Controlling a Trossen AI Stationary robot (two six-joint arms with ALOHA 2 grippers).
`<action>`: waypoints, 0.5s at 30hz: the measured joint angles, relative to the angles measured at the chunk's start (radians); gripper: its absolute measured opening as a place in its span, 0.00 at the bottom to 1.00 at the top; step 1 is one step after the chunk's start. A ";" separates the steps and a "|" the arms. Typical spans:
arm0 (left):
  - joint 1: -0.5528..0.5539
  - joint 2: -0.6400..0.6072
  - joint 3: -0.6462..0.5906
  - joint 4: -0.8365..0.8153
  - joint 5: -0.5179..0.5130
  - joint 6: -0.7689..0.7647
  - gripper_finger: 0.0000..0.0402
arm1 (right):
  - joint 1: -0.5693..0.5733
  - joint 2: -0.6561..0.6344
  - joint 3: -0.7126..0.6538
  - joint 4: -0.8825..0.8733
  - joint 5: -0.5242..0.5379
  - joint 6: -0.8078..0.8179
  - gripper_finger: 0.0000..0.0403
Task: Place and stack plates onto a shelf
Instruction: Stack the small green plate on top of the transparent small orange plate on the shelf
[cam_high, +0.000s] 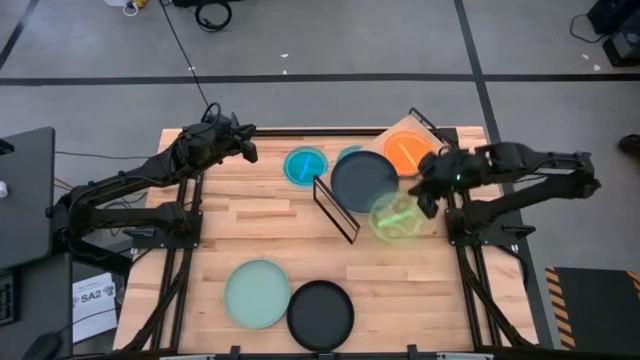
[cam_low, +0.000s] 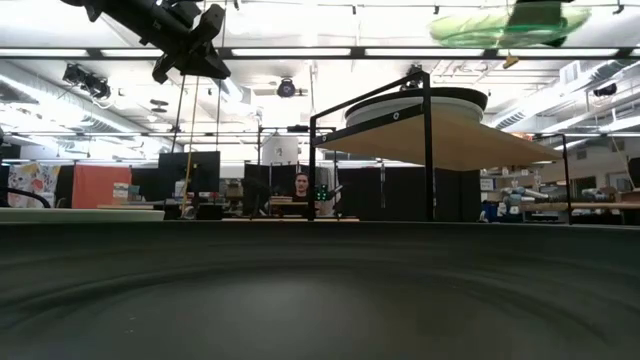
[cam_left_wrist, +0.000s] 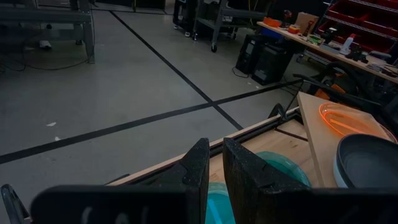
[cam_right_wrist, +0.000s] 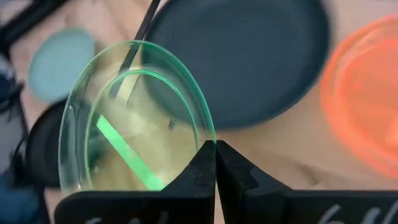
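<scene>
High view: right gripper (cam_high: 430, 193) carries lime green plate (cam_high: 396, 216) beside the shelf (cam_high: 425, 132), which bears a dark plate (cam_high: 364, 180) and orange plate (cam_high: 406, 151).
Right wrist view: fingers (cam_right_wrist: 200, 177) pinched on the plate's rim.
Left wrist view: left gripper (cam_left_wrist: 213, 171) nearly closed, empty, above teal plate (cam_left_wrist: 217, 202).

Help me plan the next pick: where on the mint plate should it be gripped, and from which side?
Probably the rim on its left side. The mint plate lies flat near the table's front, with the black plate close against its right, so that side is crowded. Come down from above, one finger inside the rim. The right end effector is busy holding the lime plate.
</scene>
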 joint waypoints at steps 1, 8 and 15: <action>0.000 0.000 0.000 0.000 0.000 0.000 0.13 | -0.029 0.000 0.015 -0.002 0.004 -0.015 0.02; 0.000 0.000 0.000 0.000 0.000 0.000 0.13 | -0.221 -0.001 0.094 -0.005 0.056 -0.123 0.02; 0.000 0.000 0.000 0.000 0.000 0.000 0.13 | -0.417 -0.002 0.113 -0.005 0.147 -0.221 0.02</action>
